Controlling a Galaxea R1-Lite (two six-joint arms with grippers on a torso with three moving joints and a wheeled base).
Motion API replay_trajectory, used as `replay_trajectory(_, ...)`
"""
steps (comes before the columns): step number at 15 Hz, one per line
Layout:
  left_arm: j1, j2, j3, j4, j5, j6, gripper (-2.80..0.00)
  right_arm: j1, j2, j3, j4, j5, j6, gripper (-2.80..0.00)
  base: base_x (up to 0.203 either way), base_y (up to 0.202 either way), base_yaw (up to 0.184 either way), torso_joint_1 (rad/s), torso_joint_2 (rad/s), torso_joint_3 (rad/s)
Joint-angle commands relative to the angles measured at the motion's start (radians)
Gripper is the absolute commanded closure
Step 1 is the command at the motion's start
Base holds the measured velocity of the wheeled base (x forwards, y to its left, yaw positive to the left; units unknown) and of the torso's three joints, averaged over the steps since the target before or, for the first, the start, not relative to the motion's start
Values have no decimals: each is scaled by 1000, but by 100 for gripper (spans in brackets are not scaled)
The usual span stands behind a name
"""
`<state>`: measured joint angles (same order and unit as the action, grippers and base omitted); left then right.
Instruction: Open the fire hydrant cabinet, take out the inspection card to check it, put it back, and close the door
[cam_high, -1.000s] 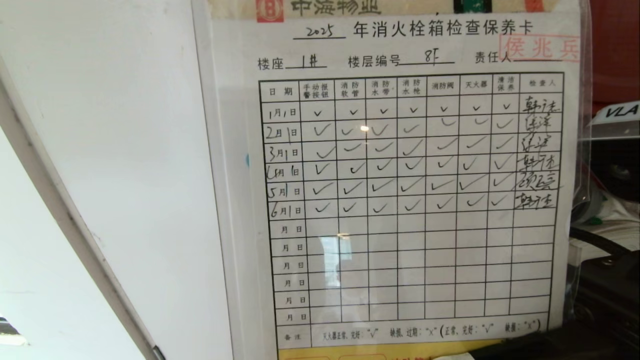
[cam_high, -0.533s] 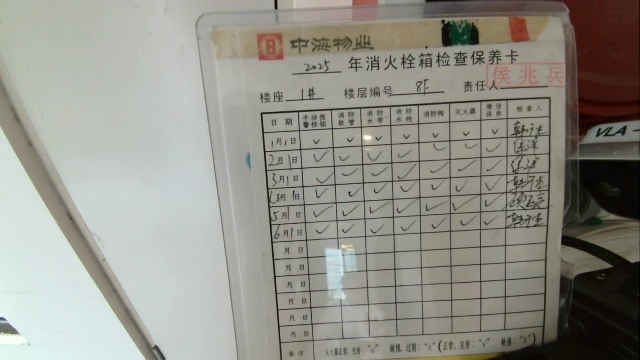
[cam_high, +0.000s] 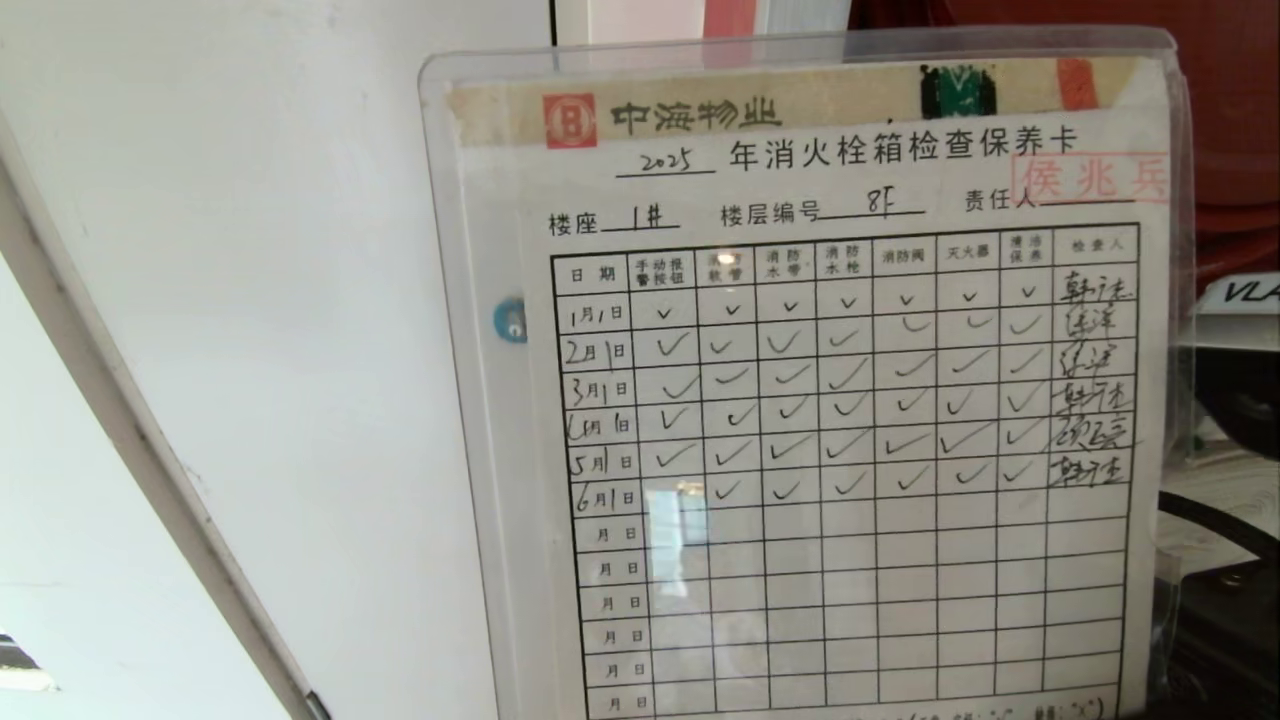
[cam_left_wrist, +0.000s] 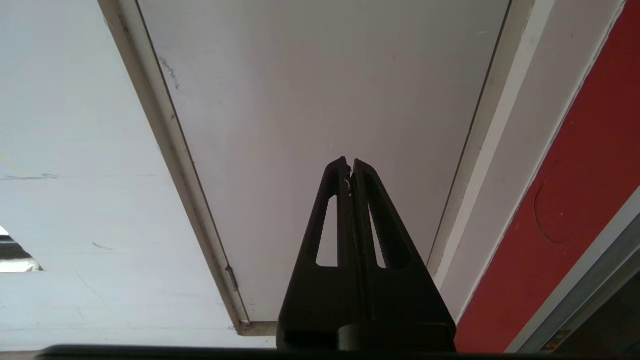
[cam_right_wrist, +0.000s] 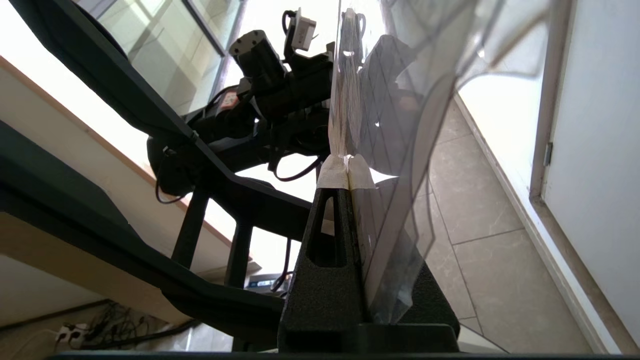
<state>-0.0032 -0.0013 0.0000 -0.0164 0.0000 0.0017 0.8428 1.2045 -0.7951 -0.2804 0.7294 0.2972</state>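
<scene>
Checking step: my right gripper pinches the inspection card upright above my fingers; next, return it into the fire hydrant cabinet.

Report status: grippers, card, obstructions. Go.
Right gripper shut on inspection card, held upright facing head camera. Left gripper shut, empty, parked by white door. Card grid readable, nothing covering it.
</scene>
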Motion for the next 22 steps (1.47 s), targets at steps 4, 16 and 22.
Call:
replay_trajectory(4, 0, 1, 11, 0, 0, 0, 0, -7, -97, 39, 8, -34, 4, 0, 0, 0, 0, 0, 0, 0)
replay_trajectory(16, 0, 1, 11, 0, 0, 0, 0, -172, -479, 58, 411, -649, -170, 0, 0, 0, 0, 0, 0, 0)
replay_trajectory(22, 0, 1, 11, 0, 0, 0, 0, -174, -498, -21, 545, -1049, -596, 0, 0, 0, 0, 0, 0, 0)
